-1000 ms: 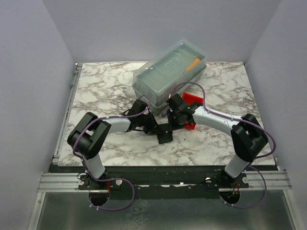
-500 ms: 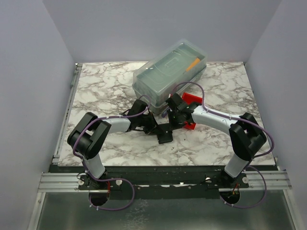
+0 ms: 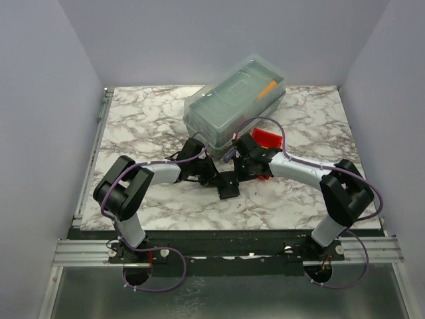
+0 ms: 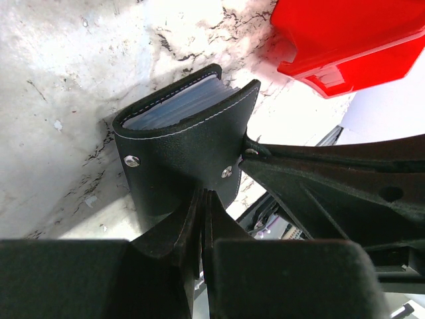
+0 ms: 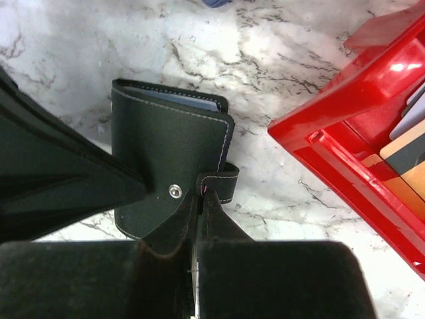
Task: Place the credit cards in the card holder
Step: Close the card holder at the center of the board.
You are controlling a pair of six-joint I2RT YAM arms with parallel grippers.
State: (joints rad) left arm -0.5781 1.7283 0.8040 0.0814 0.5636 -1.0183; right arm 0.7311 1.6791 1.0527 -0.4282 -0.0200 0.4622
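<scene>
The black card holder (image 3: 229, 188) lies on the marble table between both arms. In the left wrist view the card holder (image 4: 186, 139) stands partly open, with pale sleeves showing at its top. My left gripper (image 4: 202, 199) is shut on its lower edge. In the right wrist view my right gripper (image 5: 201, 197) is shut on the strap tab of the card holder (image 5: 166, 153). The credit cards lie in the red bin: a tan card (image 5: 406, 149) and a grey-blue one (image 5: 416, 106) show at the right edge. In the top view the left gripper (image 3: 216, 178) and right gripper (image 3: 240, 173) meet at the holder.
The red bin (image 3: 271, 141) sits just right of the holder, close to the right wrist; it also shows in the left wrist view (image 4: 345, 33) and the right wrist view (image 5: 358, 119). A large clear lidded box (image 3: 236, 100) stands behind both grippers.
The right arm has shifted slightly, its wrist turning a little, and more of the red bin shows. The left arm and the card holder have stayed in place.
</scene>
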